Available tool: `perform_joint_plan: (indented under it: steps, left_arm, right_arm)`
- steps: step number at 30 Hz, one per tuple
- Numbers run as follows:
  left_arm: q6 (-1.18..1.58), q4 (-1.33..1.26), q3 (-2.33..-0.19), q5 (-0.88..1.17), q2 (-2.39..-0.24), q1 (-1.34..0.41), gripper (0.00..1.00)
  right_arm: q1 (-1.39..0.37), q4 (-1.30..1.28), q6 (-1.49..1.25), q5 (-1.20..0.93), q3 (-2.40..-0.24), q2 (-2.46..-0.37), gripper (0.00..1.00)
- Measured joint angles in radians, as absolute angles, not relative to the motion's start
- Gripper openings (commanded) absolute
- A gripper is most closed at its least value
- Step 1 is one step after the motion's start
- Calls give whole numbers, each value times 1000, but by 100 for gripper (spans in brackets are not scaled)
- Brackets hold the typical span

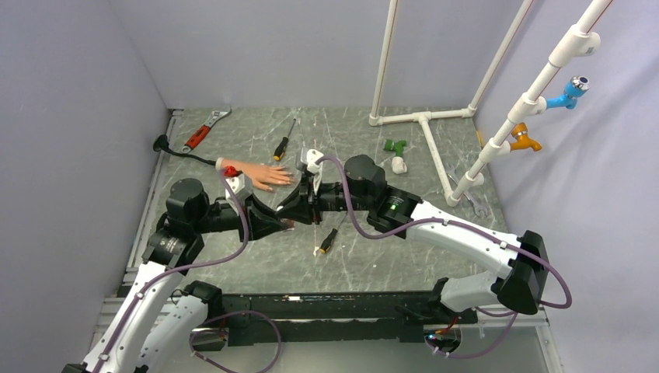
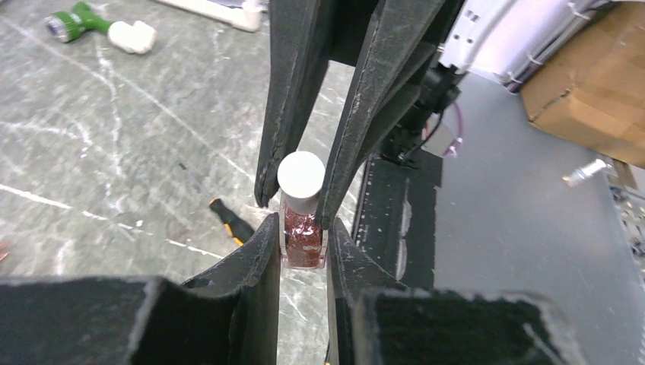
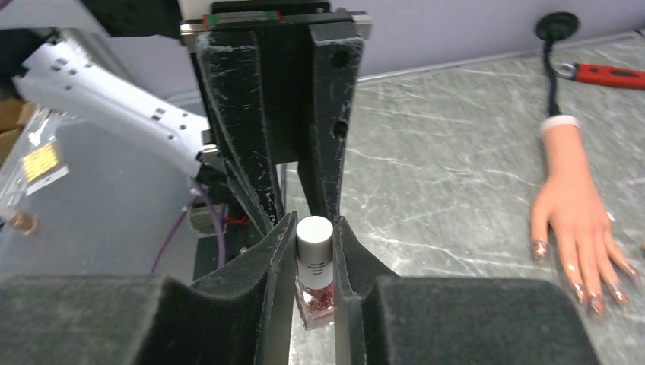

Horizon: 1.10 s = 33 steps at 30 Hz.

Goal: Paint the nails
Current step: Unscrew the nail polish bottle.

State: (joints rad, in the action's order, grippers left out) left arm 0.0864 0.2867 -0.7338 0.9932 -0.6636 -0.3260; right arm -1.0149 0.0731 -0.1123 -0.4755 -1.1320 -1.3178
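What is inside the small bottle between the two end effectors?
The bottle shows red glittery polish through clear glass. Its white cap covers the top; any brush inside is hidden.

Illumination is bright, even and diffuse from overhead. Shadows on the counter (image 1: 373, 264) are soft. Wrist-view foregrounds are slightly blurred.

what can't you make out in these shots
- top view: polish bottle hidden where the left gripper and right gripper meet
- both wrist views: whether the cap is loosened; the grippers cover its base
- right wrist view: label print too small to read
- top view: nails too small; left wrist view leaves the mannequin hand out of frame
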Motion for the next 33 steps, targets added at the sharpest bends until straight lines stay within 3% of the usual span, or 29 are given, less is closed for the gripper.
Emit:
perform_joint_plan:
  steps: [14,33]
  left_arm:
    - [89,229,-711,1151,-661,-332,0]
    - [90,201,-711,1163,-641,-342,0]
  right_arm:
    - [-965,137,-84,-761,-1099,-1308,0]
    - [-943,347,-178,-838,-998,-1279,0]
